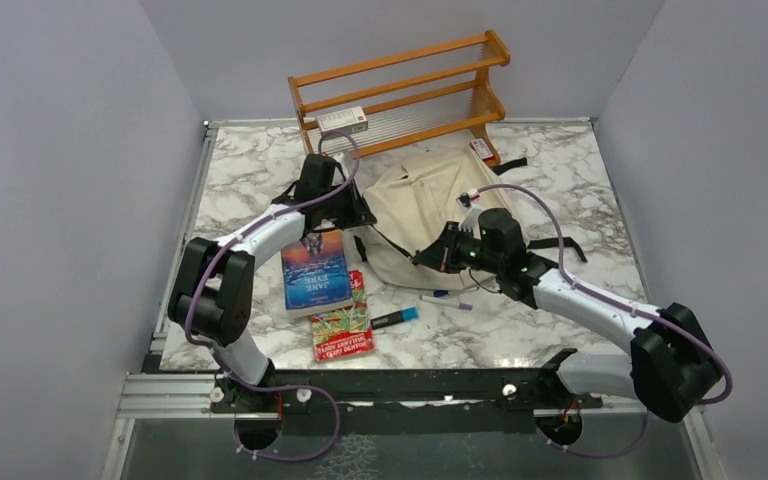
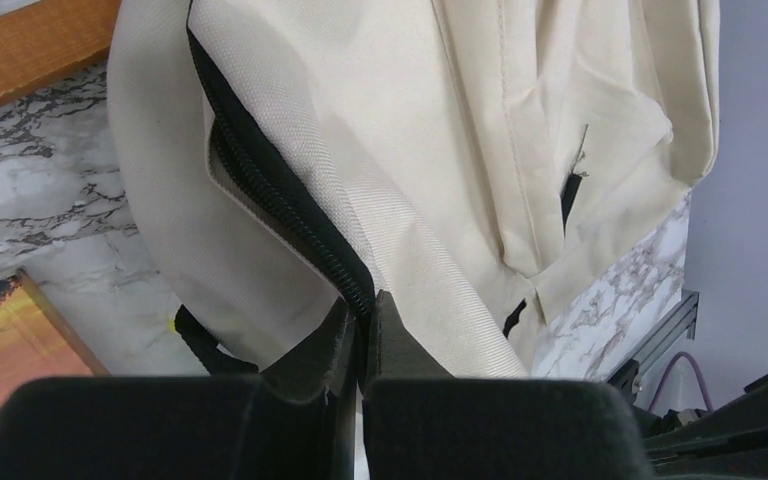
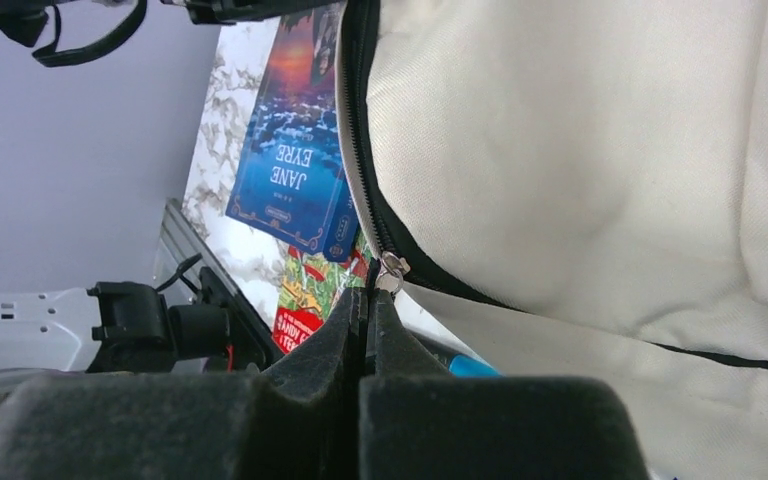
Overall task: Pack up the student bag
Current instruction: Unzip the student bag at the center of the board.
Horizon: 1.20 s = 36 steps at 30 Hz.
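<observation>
**Student bag gripped at its zipper edge, both tools closed**

From the overhead camera I see the student bag slumped on the marble tabletop. It lies toward the far middle, just in front of the wooden rack, and its black straps trail out to either side. Both arms reach in to it, one at its left edge and one at its near edge.

On the left wrist camera, the left tool has its fingers pressed together on the black zipper band along the bag's edge — a clear pinch on the fabric. On the right wrist camera, the right tool is also pressed together, with no gap between the fingers. Its tips sit just below the small metal zipper slider. I cannot tell whether the pull tab is caught between them.

Left of the bag, beside the left arm, a blue book titled Jane Eyre lies flat. A red-and-green book lies just beyond it toward the arm bases, partly under its corner. A black marker with a blue cap rests just right of that second book. A pen lies near the right arm's wrist.

On the rack's lower shelf sits a small white box. A small red-and-white item lies at the rack's right foot, near the bag's far corner — too small for me to identify.
</observation>
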Motion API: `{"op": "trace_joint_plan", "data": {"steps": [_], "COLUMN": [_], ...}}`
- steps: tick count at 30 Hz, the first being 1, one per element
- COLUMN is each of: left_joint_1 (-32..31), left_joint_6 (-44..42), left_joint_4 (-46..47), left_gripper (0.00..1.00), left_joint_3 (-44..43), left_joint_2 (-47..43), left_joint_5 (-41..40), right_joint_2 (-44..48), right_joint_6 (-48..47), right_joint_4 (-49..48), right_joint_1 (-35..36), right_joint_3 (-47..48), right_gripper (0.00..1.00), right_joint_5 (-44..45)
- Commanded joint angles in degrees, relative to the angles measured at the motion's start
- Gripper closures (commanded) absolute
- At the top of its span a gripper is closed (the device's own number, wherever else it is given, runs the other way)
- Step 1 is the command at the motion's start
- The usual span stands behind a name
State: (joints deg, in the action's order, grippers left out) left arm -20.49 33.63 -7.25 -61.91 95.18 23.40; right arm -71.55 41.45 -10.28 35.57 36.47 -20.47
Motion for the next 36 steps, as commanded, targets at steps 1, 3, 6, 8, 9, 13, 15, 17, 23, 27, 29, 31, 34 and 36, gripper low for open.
{"op": "trace_joint_plan", "data": {"steps": [1,3,6,8,9,13,15,17,23,27,29,31,34,36], "left_joint_1": [2.04,2.77,3.87,4.49,4.7,5.23,5.52,5.92,6.72,5.95,5.42,4.72,2.66,0.64], "left_joint_6": [-2.03,-2.5,-2.43,-2.43,-2.5,-3.31,-3.73,-3.54,-4.83,-10.18,-14.06,-17.74,-20.98,-22.05], "left_joint_4": [-1.54,-2.1,-2.14,-2.11,-2.1,-2.56,-3.08,-3.11,-2.8,-2.46,-2.34,-1.45,1.85,6.16], "left_gripper": [1.0,1.0,1.0,1.0,1.0,1.0,1.0,1.0,1.0,0.72,0.49,0.32,0.24,0.23], "left_joint_3": [-2.23,-2.51,-2.68,-2.69,-2.65,-2.72,-2.77,-2.84,-3.06,-4.26,-4.44,-3.83,-1.61,1.35], "left_joint_2": [0.75,0.72,0.71,0.72,0.59,0.22,0.1,0.01,-0.42,-3.17,-6.23,-9.65,-14.15,-17.63], "left_joint_5": [-1.38,-1.55,-1.39,-1.34,-1.35,-2.1,-2.66,-2.66,-1.25,2.74,3.9,5.05,6.74,7.23], "right_joint_2": [3.58,3.68,3.6,3.73,3.92,4.31,4.02,3.51,3.66,7.72,7.72,7.04,6.5,6.65], "right_joint_6": [-3.66,-4.65,-4.85,-4.76,-4.63,-3.83,-3.96,-4.18,-4.66,-6.43,-7.35,-8.31,-9.01,-8.99], "right_joint_4": [8.14,13.82,19.56,22.4,23.74,28.59,30.21,31.31,28.84,16.71,13.44,12.32,11.62,11.97], "right_joint_1": [0.38,0.38,0.31,0.34,0.29,0.29,0.33,0.29,0.33,0.32,0.29,0.32,0.34,0.36], "right_joint_3": [0.75,1.96,3.01,3.61,3.81,4.28,4.75,5.05,4.08,1.9,2.84,4.36,5.93,6.68], "right_gripper": [0.99,0.99,0.99,0.99,0.99,0.99,0.99,0.99,0.99,0.99,0.99,0.99,0.99,0.99], "right_joint_5": [4.99,9.71,16.59,19.29,20.06,24.41,25.38,26.35,24.74,13.43,9.62,8.23,7.61,7.71]}}
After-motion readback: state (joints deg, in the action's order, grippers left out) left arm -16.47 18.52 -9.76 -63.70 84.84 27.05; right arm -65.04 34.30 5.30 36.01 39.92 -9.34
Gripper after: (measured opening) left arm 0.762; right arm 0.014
